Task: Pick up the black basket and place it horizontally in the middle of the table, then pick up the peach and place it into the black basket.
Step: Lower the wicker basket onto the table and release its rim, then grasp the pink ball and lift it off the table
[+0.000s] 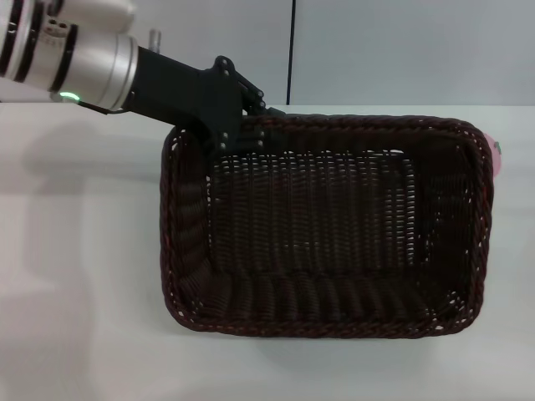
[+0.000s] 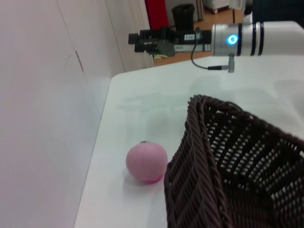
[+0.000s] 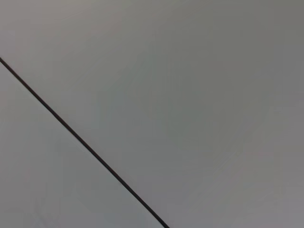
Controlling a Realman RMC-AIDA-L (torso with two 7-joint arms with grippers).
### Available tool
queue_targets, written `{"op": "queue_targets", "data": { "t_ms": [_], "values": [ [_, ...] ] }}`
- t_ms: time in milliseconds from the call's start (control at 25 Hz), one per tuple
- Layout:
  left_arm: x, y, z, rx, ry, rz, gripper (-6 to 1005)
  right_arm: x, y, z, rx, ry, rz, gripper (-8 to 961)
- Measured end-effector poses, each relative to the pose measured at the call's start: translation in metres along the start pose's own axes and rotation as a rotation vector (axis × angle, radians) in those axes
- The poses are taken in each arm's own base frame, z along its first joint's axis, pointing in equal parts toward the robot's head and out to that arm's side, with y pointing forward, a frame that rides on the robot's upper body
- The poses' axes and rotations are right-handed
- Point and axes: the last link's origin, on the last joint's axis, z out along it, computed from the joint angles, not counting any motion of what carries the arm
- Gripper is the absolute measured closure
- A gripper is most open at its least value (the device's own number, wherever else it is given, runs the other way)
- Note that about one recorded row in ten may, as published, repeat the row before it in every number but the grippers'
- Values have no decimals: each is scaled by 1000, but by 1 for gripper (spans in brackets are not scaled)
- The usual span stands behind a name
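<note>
The black basket (image 1: 326,225) fills most of the head view, long side running left to right over the white table (image 1: 84,267). My left gripper (image 1: 240,132) is shut on the braided rim at the basket's far left corner. The peach (image 1: 496,156) peeks out pink behind the basket's far right corner. In the left wrist view the peach (image 2: 146,163) lies on the table right beside the basket's end wall (image 2: 199,180). My right gripper (image 2: 142,40) hangs far off above the table's edge, seen only from the left wrist.
A grey wall with a dark vertical seam (image 1: 291,50) stands behind the table. The right wrist view shows only a grey panel and a dark seam (image 3: 85,145). A white wall (image 2: 42,118) runs close along the table edge near the peach.
</note>
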Motion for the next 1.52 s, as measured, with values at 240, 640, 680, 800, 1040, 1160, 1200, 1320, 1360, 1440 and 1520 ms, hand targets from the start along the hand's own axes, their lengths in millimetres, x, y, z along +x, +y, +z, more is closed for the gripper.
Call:
{"op": "queue_targets", "data": {
  "t_ms": [240, 640, 680, 800, 1040, 1160, 1200, 1320, 1360, 1440, 1520],
  "values": [
    [-4, -1, 17, 33, -42, 29, 812, 1, -2, -3, 11, 0, 5, 442],
    [-1, -7, 21, 96, 16, 21, 564, 1, -4, -4, 16, 0, 7, 442],
    [-1, -7, 20, 104, 28, 24, 523, 1, -3, -4, 15, 0, 8, 442],
    [2, -8, 17, 154, 104, 29, 400, 1, -2, -3, 11, 1, 8, 442],
    [-5, -11, -5, 351, 322, -76, 231, 2, 3, -1, -22, 17, -9, 442],
    [-19, -7, -16, 459, 481, -218, 225, 0, 8, 1, -72, 29, -41, 442],
    [-27, -4, -20, 500, 537, -270, 222, 0, 11, 2, -94, 37, -56, 442],
    [-50, 6, -29, 605, 642, -393, 215, -2, 22, 4, -192, 77, -123, 442],
    [-58, 10, -30, 635, 665, -432, 213, -3, 27, 6, -239, 95, -156, 442],
    [-75, 19, -33, 710, 720, -517, 213, -4, 36, 9, -310, 122, -201, 442],
    [-93, 31, -32, 779, 756, -592, 214, -8, 43, 12, -372, 150, -231, 442]
  ]
}}
